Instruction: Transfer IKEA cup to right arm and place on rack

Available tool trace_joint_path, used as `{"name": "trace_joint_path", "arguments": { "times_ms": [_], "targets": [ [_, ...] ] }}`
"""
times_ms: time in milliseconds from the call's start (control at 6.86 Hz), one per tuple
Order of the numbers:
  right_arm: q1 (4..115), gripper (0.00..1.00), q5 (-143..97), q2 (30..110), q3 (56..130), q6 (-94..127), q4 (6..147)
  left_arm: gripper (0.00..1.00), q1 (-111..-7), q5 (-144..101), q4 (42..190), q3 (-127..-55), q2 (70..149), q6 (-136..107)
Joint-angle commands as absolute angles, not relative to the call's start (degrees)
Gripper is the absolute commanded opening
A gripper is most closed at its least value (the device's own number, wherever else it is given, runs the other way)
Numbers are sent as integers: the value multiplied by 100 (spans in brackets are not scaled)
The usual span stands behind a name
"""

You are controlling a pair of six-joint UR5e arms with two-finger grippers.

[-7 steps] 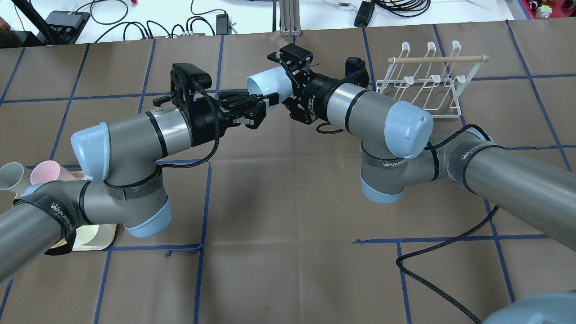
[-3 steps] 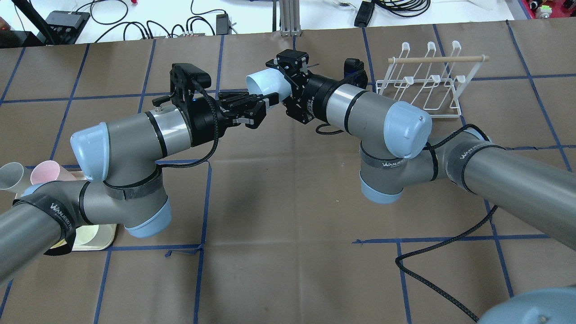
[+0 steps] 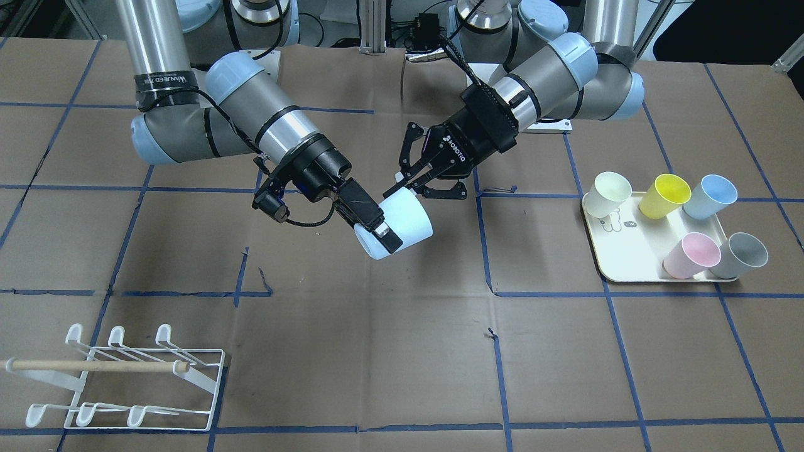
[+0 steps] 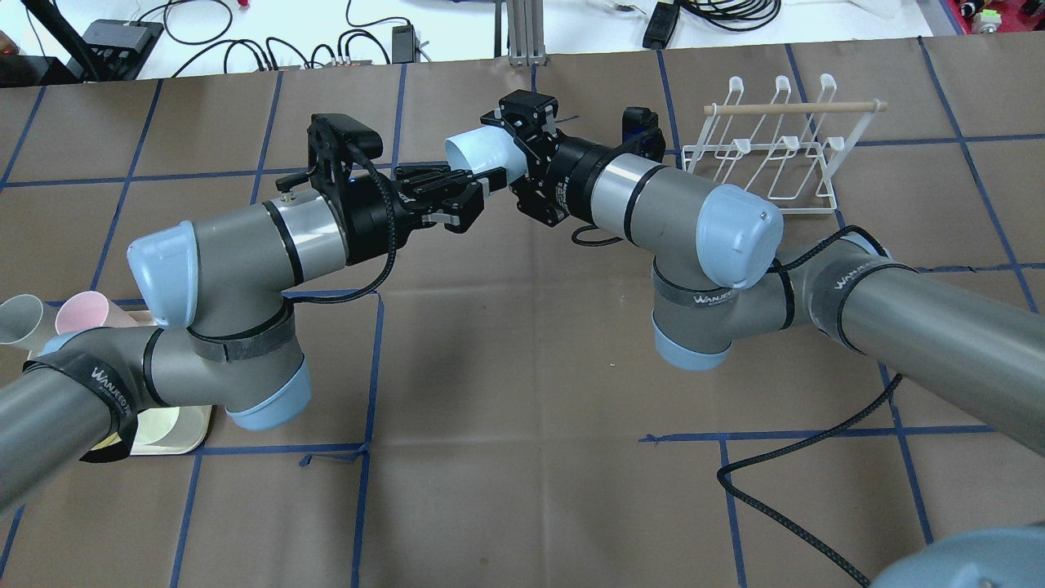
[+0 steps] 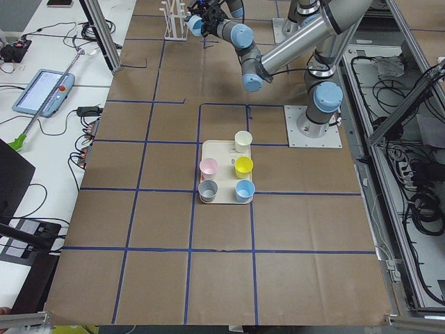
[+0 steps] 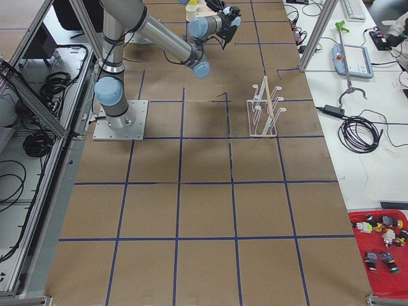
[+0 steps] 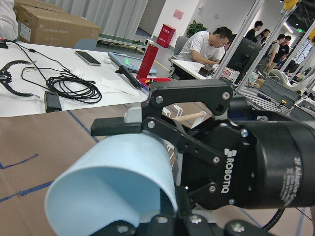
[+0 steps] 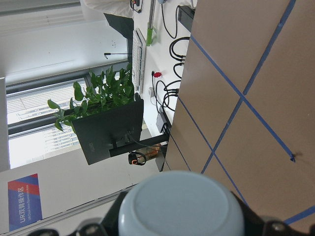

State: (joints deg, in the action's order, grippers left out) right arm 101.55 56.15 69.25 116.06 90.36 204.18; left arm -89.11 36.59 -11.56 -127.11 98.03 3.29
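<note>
A light blue IKEA cup (image 3: 408, 216) hangs in mid-air over the middle of the table, lying on its side. It also shows in the overhead view (image 4: 482, 151). My right gripper (image 3: 380, 233) (image 4: 510, 155), with straight flat fingers, is shut on the cup's base end. The cup's base fills the bottom of the right wrist view (image 8: 182, 206). My left gripper (image 3: 402, 186) (image 4: 490, 181), with jointed linkage fingers, is shut on the cup's rim wall. The rim is close in the left wrist view (image 7: 108, 187). The white wire rack (image 3: 125, 376) (image 4: 775, 155) stands apart, on my right.
A cream tray (image 3: 628, 270) on my left holds several cups: cream, yellow, blue, pink and grey. A black cable (image 4: 784, 490) trails over the brown, blue-taped table near my right arm. Cables and devices lie past the table's far edge.
My right gripper's fingers have closed in on the cup's base end. The cup and right wrist have shifted slightly. My left gripper has kept its hold on the rim.
</note>
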Motion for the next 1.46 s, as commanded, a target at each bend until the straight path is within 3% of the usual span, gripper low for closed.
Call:
{"name": "trace_joint_path", "arguments": {
  "times_ms": [0,437,1020,1311],
  "targets": [
    [10151,25,5608,6926,11610,9035,20417,80,-8912,3665,-1143,-12630,9817,282],
    [10151,25,5616,6935,11610,9035,20417,98,-8808,3639,-1169,-12708,9686,35],
    [9976,25,5686,6934,11532,7809,20408,99,-7405,3103,-1178,-13551,9020,35],
    [9608,23,5817,6935,11286,6100,20216,99,-7190,3189,-1082,-13466,9218,35]
  ]
}}
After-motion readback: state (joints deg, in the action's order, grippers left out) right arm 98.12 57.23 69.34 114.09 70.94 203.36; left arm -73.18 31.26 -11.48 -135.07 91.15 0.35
